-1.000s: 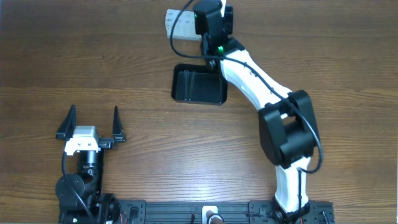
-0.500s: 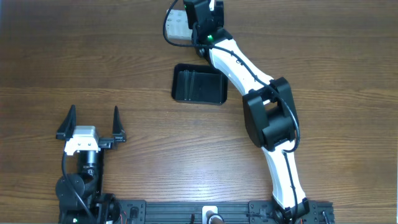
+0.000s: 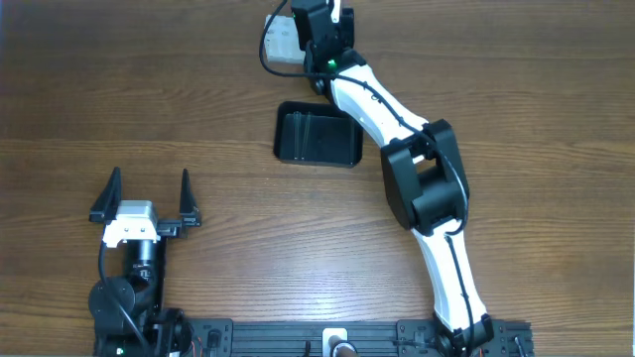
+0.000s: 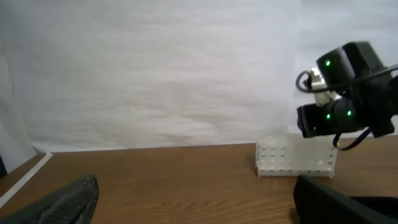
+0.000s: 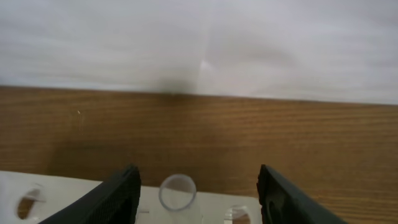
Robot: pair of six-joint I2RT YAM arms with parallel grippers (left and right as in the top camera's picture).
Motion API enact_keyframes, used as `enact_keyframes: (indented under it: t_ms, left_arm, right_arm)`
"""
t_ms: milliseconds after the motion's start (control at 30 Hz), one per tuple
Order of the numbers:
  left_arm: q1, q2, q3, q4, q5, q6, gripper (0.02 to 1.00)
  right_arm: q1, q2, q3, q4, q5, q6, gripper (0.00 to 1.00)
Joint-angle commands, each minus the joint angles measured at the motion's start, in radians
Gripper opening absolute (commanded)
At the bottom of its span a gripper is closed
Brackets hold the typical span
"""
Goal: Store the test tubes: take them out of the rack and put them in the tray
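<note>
R gripper [image 5: 198, 190] hung over the white test tube rack [image 3: 281, 40] at the far side of the wooden table [image 3: 516, 109]. Its fingers were spread fairly wide and held nothing. In the R wrist view, one clear test tube [image 5: 177, 190] stood upright in a rack hole, its round mouth facing up. It sat btwn the two dark fingers [image 5: 121, 196], a bit nearer one of them and touching neither. More rack holes showed to either side of the tube (contents couldn't be made out).

The black tray [image 3: 342, 149] lay on the table near the rack, on the side toward the arm bases, w/ a strip of bare wood btwn them. The R arm passed above the tray's far corner on its way to the rack. A few faint pale streaks showed on the tray floor, but I couldn't tell if they were tubes or just glare.

L gripper [image 3: 149, 175] was high over the table close to its own base, well apart from both rack and tray. Its fingers were splayed wide w/ nothing btwn them. From the L wrist view the rack looked like a low pale block dotted w/ holes, standing in front of a plain white backdrop [image 4: 149, 74]. The R arm's wrist, w/ green lights lit, sat directly above the rack's end.
</note>
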Motion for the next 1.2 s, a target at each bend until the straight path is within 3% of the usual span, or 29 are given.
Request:
enact_keyframes:
  t_ms: [33,500,1200]
  left_arm:
    - [0.005,-0.007,-0.003,0.004,0.011,0.014,1.000]
    - [0.005,-0.007,-0.003,0.004,0.011,0.014,1.000]
    - [0.005,-0.007,-0.003,0.004,0.011,0.014,1.000]
  right_arm:
    - [-0.009,0.028,0.021,0.018,0.016,0.025,0.606]
    - [-0.021,0.043,0.021,0.069,0.016,0.024,0.595]
    - [-0.021,0.060,0.021,0.072,0.012,0.024,0.369]
